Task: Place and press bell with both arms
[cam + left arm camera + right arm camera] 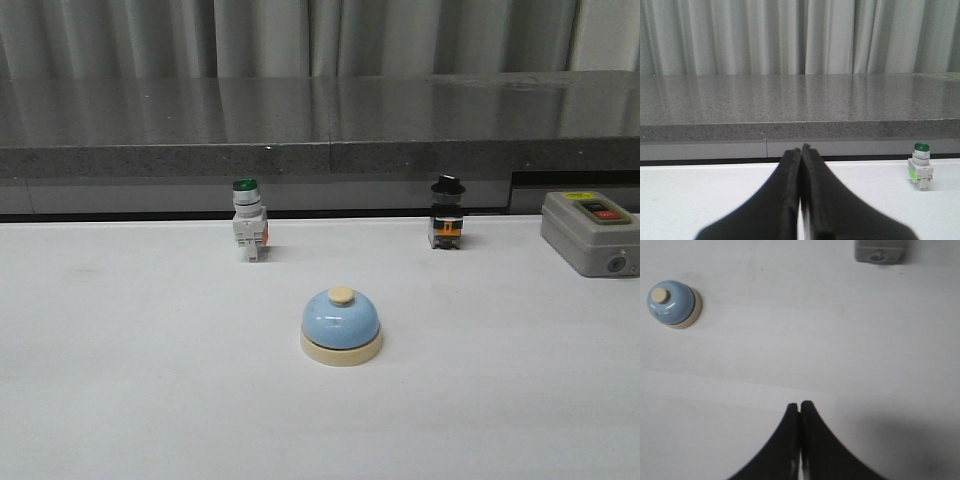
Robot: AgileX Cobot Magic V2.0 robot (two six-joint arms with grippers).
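Observation:
The light-blue bell (341,326) with a cream base and cream button sits upright on the white table (120,380), near the middle. It also shows in the right wrist view (673,304), far from the fingers. My left gripper (801,149) is shut and empty, well above the table, facing the grey counter. My right gripper (799,405) is shut and empty, above bare table, well apart from the bell. Neither arm shows in the front view.
A green-capped white switch (249,220) stands at the back left; it also shows in the left wrist view (920,166). A black-capped switch (447,213) stands at the back right. A grey control box (590,233) sits at the far right, also in the right wrist view (879,251). A grey counter (320,130) runs behind.

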